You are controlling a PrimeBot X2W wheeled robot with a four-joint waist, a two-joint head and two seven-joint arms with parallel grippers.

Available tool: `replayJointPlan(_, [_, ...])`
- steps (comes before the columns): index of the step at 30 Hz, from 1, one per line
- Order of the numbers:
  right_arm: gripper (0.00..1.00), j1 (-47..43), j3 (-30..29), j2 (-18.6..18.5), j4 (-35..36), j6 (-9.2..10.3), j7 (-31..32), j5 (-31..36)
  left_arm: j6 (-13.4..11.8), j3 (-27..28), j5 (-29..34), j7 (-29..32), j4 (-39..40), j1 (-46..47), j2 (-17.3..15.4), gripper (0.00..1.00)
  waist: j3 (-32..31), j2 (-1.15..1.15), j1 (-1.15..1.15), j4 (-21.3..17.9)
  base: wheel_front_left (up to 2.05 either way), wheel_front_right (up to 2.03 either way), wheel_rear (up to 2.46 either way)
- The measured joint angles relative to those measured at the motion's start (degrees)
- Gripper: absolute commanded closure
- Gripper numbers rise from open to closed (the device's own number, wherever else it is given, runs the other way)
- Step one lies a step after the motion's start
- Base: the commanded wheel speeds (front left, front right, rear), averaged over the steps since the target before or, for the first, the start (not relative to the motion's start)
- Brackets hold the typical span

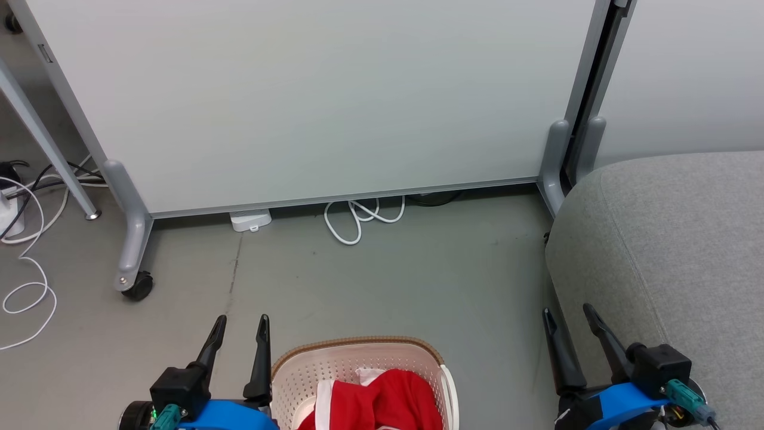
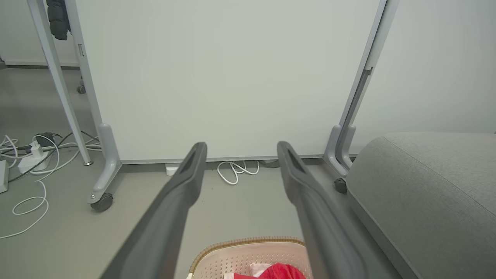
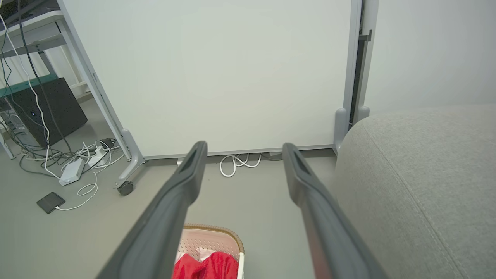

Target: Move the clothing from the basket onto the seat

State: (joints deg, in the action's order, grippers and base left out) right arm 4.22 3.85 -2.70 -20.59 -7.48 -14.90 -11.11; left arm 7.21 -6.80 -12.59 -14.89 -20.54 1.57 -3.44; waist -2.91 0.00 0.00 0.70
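Clothing (image 1: 388,397) in basket (image 1: 334,370); seat (image 1: 674,239) right of it; partition (image 1: 328,101) behind.

Big pale partition panel (image 1: 310,101) stands upright at the back on grey feet; left foot has a black caster (image 1: 138,286). 2nd panel (image 1: 686,77) just beside it, to the right. Under the lower edge: small white box (image 1: 250,220) & coiled white cable (image 1: 358,218) on the grey floor (image 1: 382,280). Far left: slanted grey leg (image 1: 48,137), loose white cable loops (image 1: 30,286). Right wrist view: black box (image 3: 54,110), white power strip (image 3: 71,172) among cords, dark phone (image 3: 50,202) flat on floor.
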Motion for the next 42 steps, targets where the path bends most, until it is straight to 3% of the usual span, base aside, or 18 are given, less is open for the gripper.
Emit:
replayJointPlan(25, [0.0,0.37,1.31,-0.02,0.74,0.0,-0.12,0.4,0.18,-0.49,0.57,-0.16,-2.68,0.03,0.01,0.0,2.71,0.0,0.0,-1.42,0.0,0.0,0.0])
replayJointPlan(33, [0.0,2.58,0.7,-0.07,4.21,0.0,0.43,1.65,0.18,-1.47,0.4,-0.18,-7.88,3.65,-0.98,0.0,9.23,0.0,0.0,-3.45,0.0,0.0,0.0])
replayJointPlan(42, [0.0,6.93,0.69,-0.13,9.13,-0.01,1.04,2.08,0.19,-4.03,-0.56,-0.19,-14.74,13.35,-2.12,0.0,20.73,0.0,0.01,-6.69,0.0,0.0,0.0])
